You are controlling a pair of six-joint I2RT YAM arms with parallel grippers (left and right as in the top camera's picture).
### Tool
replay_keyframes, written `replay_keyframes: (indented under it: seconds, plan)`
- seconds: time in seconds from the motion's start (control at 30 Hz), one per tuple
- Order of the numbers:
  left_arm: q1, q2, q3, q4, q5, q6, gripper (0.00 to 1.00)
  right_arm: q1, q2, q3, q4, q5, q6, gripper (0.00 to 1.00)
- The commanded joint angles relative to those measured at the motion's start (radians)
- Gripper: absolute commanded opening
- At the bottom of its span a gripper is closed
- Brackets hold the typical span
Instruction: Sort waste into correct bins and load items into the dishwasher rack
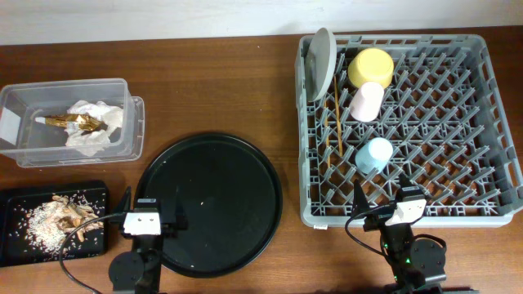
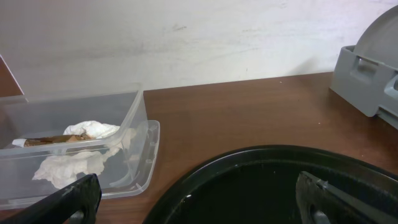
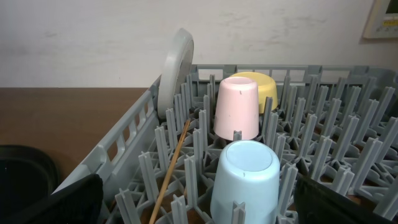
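Observation:
The grey dishwasher rack (image 1: 458,106) holds the plate (image 1: 321,64) on edge, the yellow bowl (image 1: 371,67), the pink cup (image 1: 366,101), the light blue cup (image 1: 374,154) and the chopsticks (image 1: 334,118). They also show in the right wrist view: the plate (image 3: 175,65), the bowl (image 3: 264,87), the pink cup (image 3: 236,109), the blue cup (image 3: 245,180) and a chopstick (image 3: 171,168). The clear tub (image 1: 24,102) holds the napkin (image 1: 102,131) and gold wrapper (image 1: 73,122). The small black tray (image 1: 16,200) holds food scraps (image 1: 61,216). My left gripper (image 2: 199,202) and right gripper (image 3: 199,202) are open and empty.
The large round black tray (image 1: 212,204) lies at the front middle, under my left gripper; it also fills the lower part of the left wrist view (image 2: 261,180). The clear tub's lid (image 1: 137,122) rests at its right side. Brown table (image 1: 212,90) behind.

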Motion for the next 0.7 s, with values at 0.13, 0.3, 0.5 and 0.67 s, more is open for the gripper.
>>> replay_keyframes:
  seconds: [0.13, 0.3, 0.5, 0.67]
  plan:
    - [-0.003, -0.010, -0.008, 0.002, -0.010, 0.020, 0.99, -0.003, -0.007, -0.007, -0.005, -0.002, 0.000, 0.98]
    - [-0.004, -0.010, -0.008, 0.002, -0.010, 0.020, 0.99, -0.003, -0.007, -0.007, -0.005, -0.002, 0.000, 0.98]
    - [-0.004, -0.010, -0.008, 0.002, -0.010, 0.020, 0.99, -0.003, -0.007, -0.007, -0.004, -0.002, 0.000, 0.98]
    - [-0.003, -0.010, -0.008, 0.002, -0.010, 0.020, 0.99, -0.003, -0.007, -0.007, -0.005, -0.002, 0.000, 0.98]
